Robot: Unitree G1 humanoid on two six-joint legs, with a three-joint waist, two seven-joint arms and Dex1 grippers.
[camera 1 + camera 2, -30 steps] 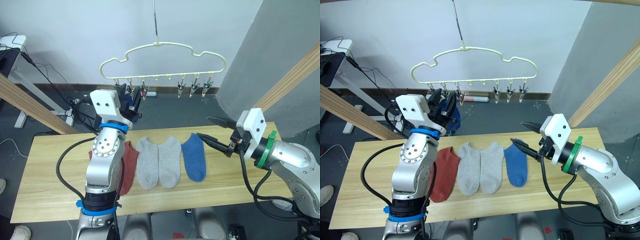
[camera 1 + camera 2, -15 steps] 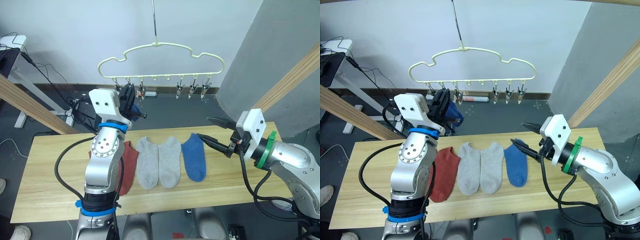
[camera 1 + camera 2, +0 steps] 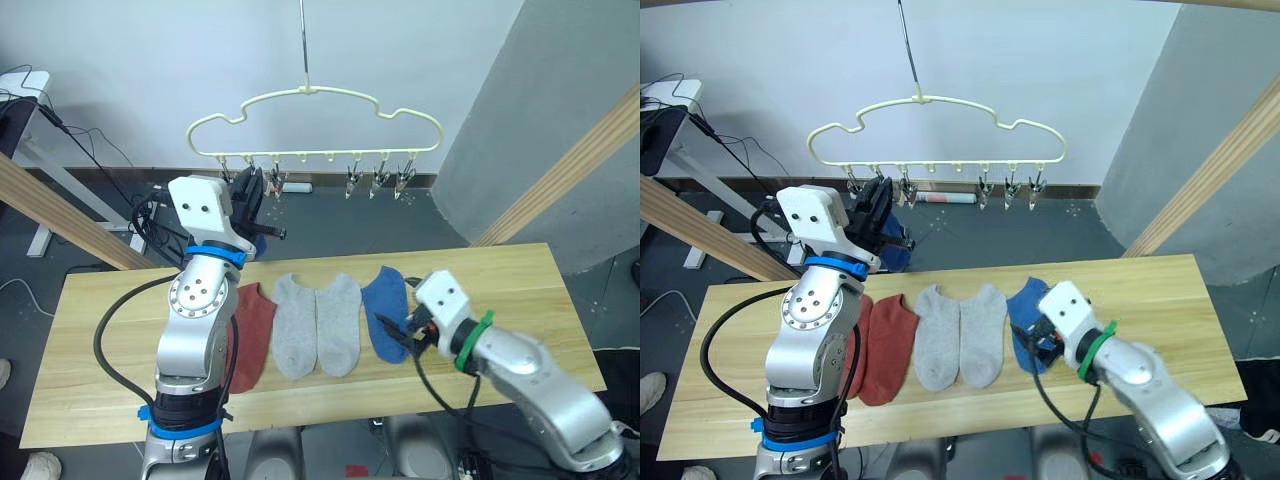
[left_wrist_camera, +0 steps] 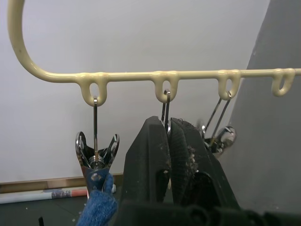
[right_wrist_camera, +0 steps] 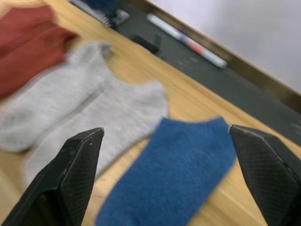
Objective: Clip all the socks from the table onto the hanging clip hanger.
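Note:
The pale yellow clip hanger (image 3: pixel 310 93) hangs from a thin rod above the table's far edge, its metal clips (image 3: pixel 380 180) dangling in a row. My left gripper (image 4: pixel 169 122) is raised to it, shut on the second clip from the hanger's left end. A blue sock (image 4: pixel 96 209) hangs from the first clip beside it. On the table (image 3: pixel 100 330) lie red socks (image 3: pixel 890 345), two grey socks (image 3: pixel 315 325) and a blue sock (image 5: pixel 178 160) in a row. My right gripper (image 5: pixel 165 132) hovers low over that blue sock, open, one finger on either side.
Slanted wooden beams cross the left (image 3: pixel 60 210) and right (image 3: pixel 560 170) sides behind the table. A grey wall (image 3: pixel 520 100) rises at the right. Cables and a desk leg (image 3: pixel 40 150) sit on the floor at the far left.
My right arm has swung down and leftward from the table's right side to just over the blue sock. The hanger has drifted slightly left with my left gripper still at its clips.

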